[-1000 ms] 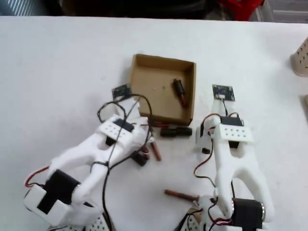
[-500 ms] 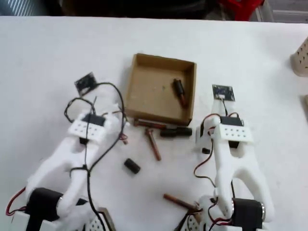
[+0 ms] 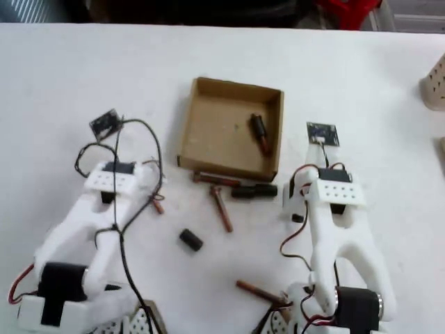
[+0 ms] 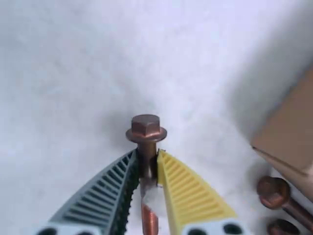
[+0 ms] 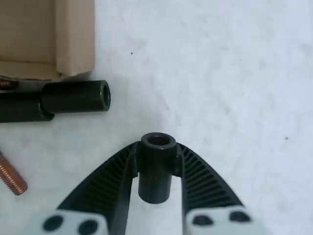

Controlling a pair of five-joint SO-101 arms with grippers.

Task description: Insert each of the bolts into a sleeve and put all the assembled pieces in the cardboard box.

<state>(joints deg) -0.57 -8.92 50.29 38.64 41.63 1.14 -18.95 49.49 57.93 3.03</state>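
One bolt (image 4: 145,134) has drawn away from the cardboard box (image 3: 215,136).

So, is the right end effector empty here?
No, the right end effector is shut on a black sleeve, clamped between its jaws.

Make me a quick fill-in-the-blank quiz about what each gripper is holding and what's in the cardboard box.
1. The left gripper is shut on a copper ____.
2. The right gripper is shut on a black ____.
3. The cardboard box holds ____ assembled piece.
Missing words: bolt; sleeve; one.
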